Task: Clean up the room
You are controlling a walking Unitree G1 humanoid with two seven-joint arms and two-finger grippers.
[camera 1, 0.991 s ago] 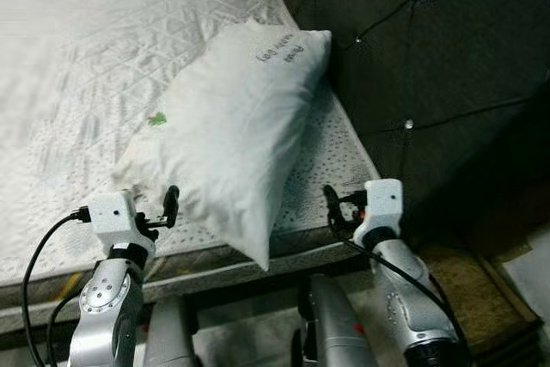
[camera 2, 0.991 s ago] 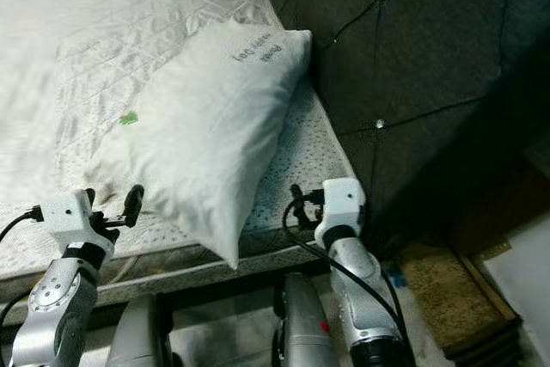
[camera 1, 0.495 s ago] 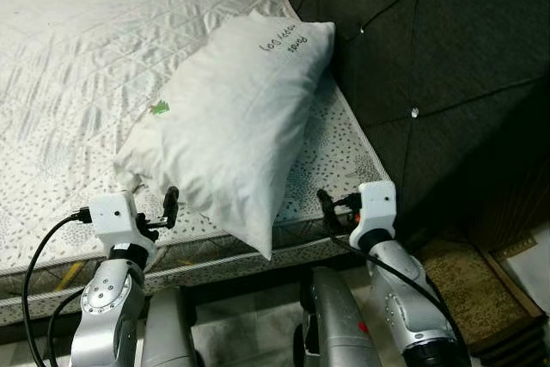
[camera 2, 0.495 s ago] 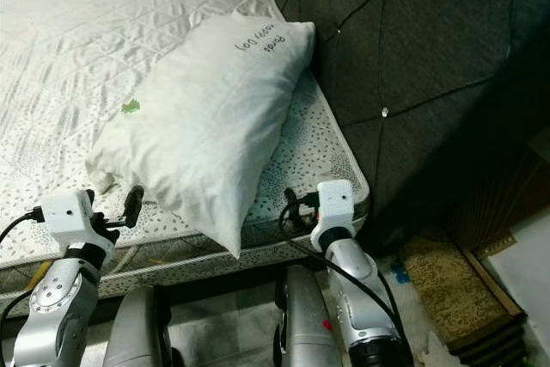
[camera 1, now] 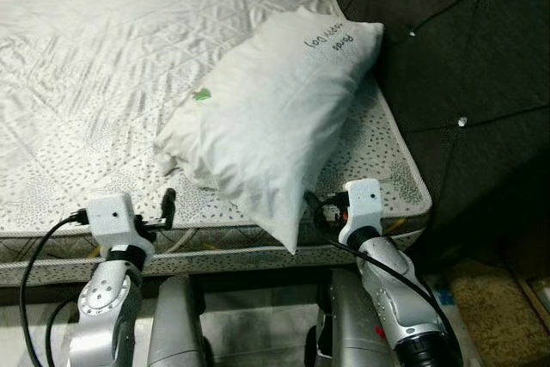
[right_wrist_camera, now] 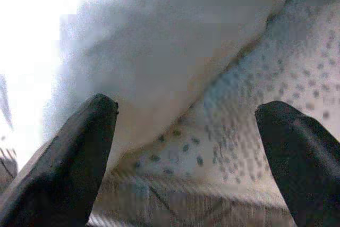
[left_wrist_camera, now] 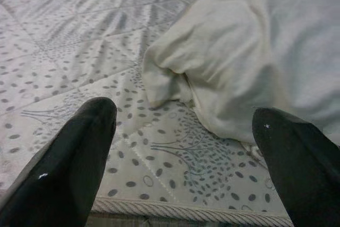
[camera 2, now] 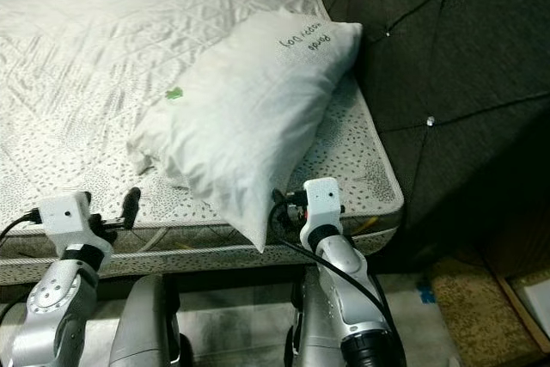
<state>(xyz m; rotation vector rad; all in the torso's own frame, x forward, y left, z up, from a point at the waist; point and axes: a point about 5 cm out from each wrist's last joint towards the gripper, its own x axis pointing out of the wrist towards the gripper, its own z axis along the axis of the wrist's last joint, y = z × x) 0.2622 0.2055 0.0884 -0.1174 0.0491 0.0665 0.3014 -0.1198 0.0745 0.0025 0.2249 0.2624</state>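
A white pillow (camera 1: pixel 275 118) with dark handwriting and a small green mark lies slantwise on the bare quilted mattress (camera 1: pixel 94 66). Its near corner hangs over the mattress's front edge. My left gripper (camera 1: pixel 165 211) is open at that front edge, just left of the pillow's crumpled end (left_wrist_camera: pixel 212 67) and a short way from it. My right gripper (camera 1: pixel 314 209) is open too, close beside the overhanging corner (right_wrist_camera: pixel 170 46), right of it. Neither gripper holds anything.
A dark tufted headboard (camera 1: pixel 481 49) rises along the right side of the bed. A brownish rug (camera 1: pixel 503 298) covers the floor at the lower right. The mattress's corded edge (left_wrist_camera: pixel 186 211) runs just under my left fingers.
The whole picture has shifted, so the camera has moved; the pillow lies as before. Both grippers remain at the mattress's front edge, still open.
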